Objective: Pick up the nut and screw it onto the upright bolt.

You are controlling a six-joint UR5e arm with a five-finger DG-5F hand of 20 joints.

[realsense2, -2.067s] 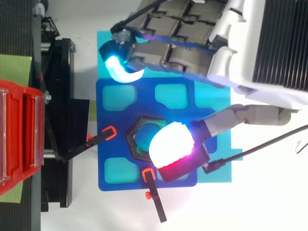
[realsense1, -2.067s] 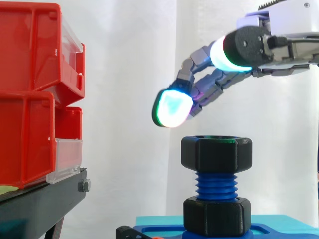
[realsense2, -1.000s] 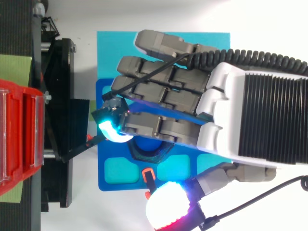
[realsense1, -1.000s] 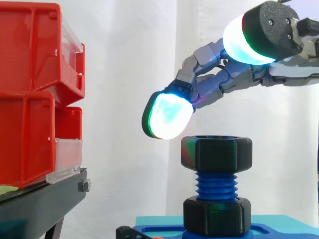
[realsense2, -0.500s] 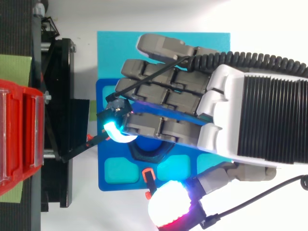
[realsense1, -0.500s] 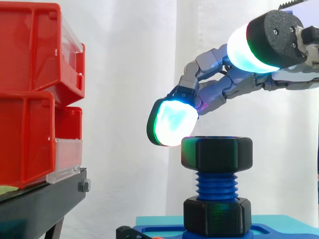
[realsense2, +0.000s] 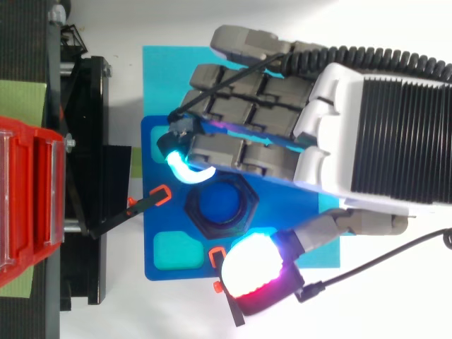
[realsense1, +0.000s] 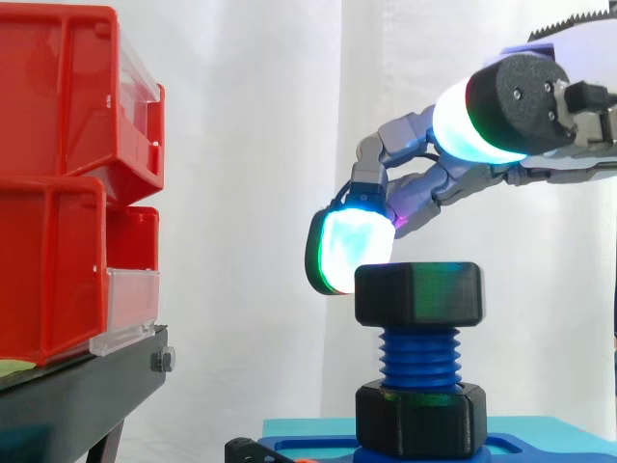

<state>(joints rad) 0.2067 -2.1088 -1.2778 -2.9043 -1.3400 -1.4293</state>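
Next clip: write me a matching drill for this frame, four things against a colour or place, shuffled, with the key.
Things:
1. upper nut
2. bolt
3. bins
4. hand

Descriptions:
A. red, stacked at the left
B. blue, threaded, upright
C. black, on top of the threads
D. reaching in above the nut, pads glowing

Pairs: 1-C, 2-B, 3-A, 4-D

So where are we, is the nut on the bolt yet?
Done: the nut sits on top of the upright blue bolt, whose end shows inside it from above. In hand: the hand hovers over it, one fingertip at the nut's left edge, thumb higher up, no pinch. Left: several bare threads remain above the black hex base.
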